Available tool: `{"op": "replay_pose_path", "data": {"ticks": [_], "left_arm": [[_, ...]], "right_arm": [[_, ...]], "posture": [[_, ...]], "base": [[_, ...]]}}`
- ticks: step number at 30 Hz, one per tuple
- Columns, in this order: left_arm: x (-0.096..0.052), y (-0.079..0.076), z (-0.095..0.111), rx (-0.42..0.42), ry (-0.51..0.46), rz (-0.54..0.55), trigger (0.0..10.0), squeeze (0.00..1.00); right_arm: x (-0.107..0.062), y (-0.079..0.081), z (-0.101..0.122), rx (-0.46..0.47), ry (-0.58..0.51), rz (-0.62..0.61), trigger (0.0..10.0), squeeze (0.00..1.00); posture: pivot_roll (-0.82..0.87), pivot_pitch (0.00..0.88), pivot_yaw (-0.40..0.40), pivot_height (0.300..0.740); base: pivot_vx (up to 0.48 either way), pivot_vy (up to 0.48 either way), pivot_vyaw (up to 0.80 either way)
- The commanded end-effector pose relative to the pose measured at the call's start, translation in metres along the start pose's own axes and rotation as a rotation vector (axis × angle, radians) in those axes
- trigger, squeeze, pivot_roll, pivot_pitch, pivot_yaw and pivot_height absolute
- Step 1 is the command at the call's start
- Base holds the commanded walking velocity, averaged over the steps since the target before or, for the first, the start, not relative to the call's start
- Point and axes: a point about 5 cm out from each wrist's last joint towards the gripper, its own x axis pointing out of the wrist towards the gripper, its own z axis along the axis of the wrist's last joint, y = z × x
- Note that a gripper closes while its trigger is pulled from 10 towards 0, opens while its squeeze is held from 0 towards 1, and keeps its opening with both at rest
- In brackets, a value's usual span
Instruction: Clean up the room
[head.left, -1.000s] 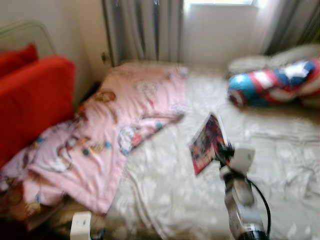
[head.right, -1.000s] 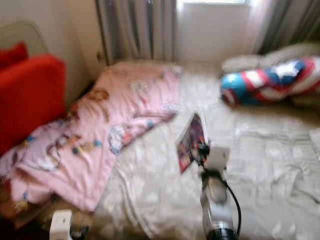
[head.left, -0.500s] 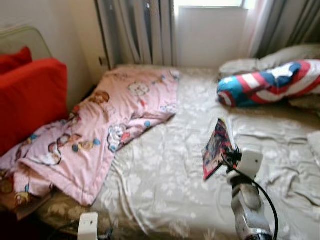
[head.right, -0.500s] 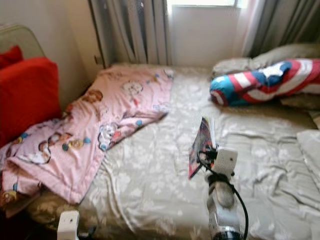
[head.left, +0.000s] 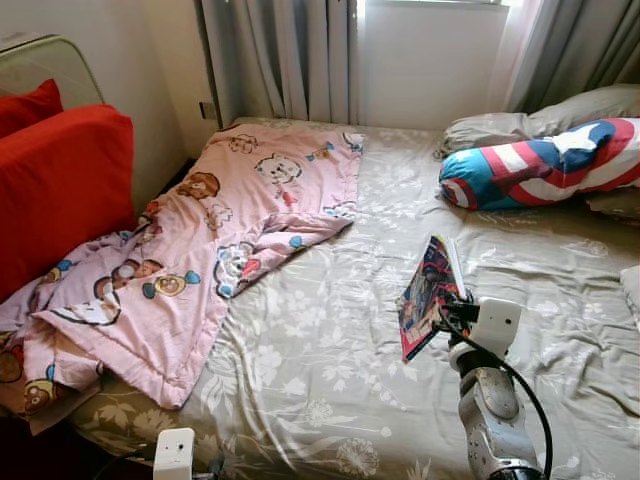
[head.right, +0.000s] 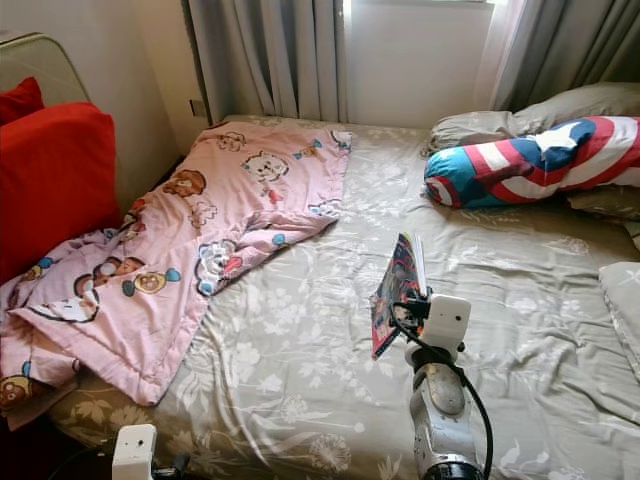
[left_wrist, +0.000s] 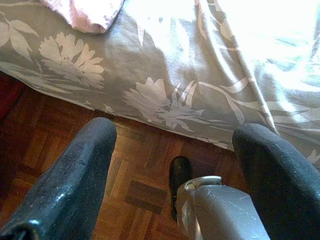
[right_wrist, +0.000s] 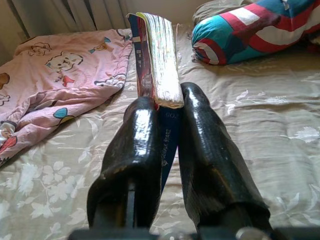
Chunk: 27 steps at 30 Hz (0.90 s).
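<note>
Right gripper (right_wrist: 167, 107): two black fingers (right_wrist: 137, 150) clamped on the lower edge of a book (head.left: 428, 295), which stands upright between them with its colourful cover toward the robot's left and its page edges (pale, fanned slightly) facing up; held above the bed (head.left: 330, 340), raised clear of the sheet, near the middle of the mattress. Right arm (head.left: 487, 400): silver, with a black cable looping beside the wrist. Left gripper (left_wrist: 172, 165): fingers spread wide apart, holding nothing, hanging low at the foot of the bed over a wooden parquet floor (left_wrist: 135, 195); the flowered edge of the sheet crosses just beyond the fingertips. Bed: covered in a grey-green sheet with a white flower print, creased in places. Pink blanket (head.left: 220, 230): cartoon animal print, lying rumpled across the bed on the robot's left, one corner trailing over the near edge. Bolster pillow (head.left: 545, 165): red, white and blue stripes with a star, lying at the far right of the bed, well apart from the book, resting against a grey pillow (head.left: 520, 120) behind it. Red cushions (head.left: 55, 180): against the wall at far left, just beside the blanket. Grey curtains (head.left: 280, 60): hanging behind the bed beside a bright window.
</note>
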Motion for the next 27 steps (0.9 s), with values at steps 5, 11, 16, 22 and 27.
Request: {"op": "replay_pose_path", "data": {"ticks": [5,11,16,22,27], "left_arm": [[-0.0008,0.0021,-0.0026,0.009,0.013,0.006,10.0,0.00],[-0.0007,0.0019,-0.0024,0.013,0.011,0.006,10.0,0.00],[-0.0007,0.0013,-0.0022,0.023,0.010,0.001,10.0,0.00],[-0.0009,0.0010,-0.0027,0.022,0.011,0.000,10.0,0.00],[-0.0006,0.0001,-0.0020,0.020,0.008,-0.002,10.0,0.00]], "right_arm": [[0.0052,0.0037,0.0130,-0.003,-0.057,0.019,10.0,0.00],[0.0055,0.0037,0.0129,-0.005,-0.055,0.020,10.0,0.00],[0.0057,0.0037,0.0130,-0.005,-0.056,0.019,10.0,0.00],[0.0059,0.0039,0.0133,-0.006,-0.056,0.019,10.0,0.00],[0.0057,0.0039,0.0132,-0.004,-0.055,0.017,10.0,0.00]], "posture": [[0.02,0.000,-0.022,0.740],[0.02,0.000,-0.022,0.740],[0.02,0.000,-0.022,0.740],[0.02,0.000,-0.022,0.740],[0.02,0.000,-0.024,0.740]], "base": [[0.000,-0.099,0.00],[0.000,-0.264,0.00],[0.000,-0.303,0.00],[0.000,-0.304,0.00],[0.000,-0.303,0.00]]}}
